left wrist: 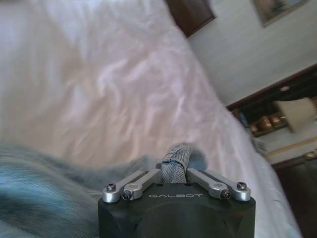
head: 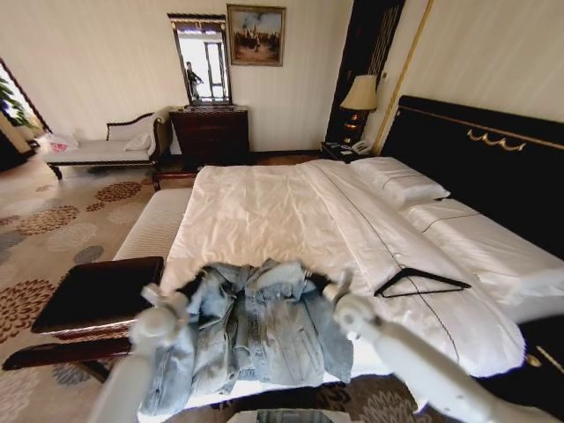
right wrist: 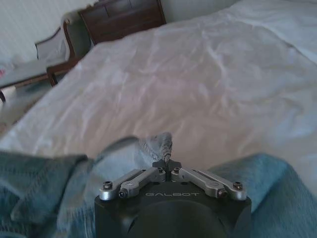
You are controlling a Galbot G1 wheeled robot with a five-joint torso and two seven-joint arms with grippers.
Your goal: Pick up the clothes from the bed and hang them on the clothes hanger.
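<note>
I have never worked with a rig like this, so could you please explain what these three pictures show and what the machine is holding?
This is a wheeled robot with two arms. One picture comes from its head camera, looking down at a wide white bed. The other two come from cameras on its wrists, so the black block in each is that arm's own gripper. The left gripper and the right gripper are each shut on a fold of the light-blue denim jacket, one at either shoulder. A thin black hanger lies on the sheet to the jacket's right.

we see soft, faded denim clothes (head: 251, 330), a smooth white cloth bed (head: 264, 216), and a shiny dark wood bench (head: 92, 295).
</note>
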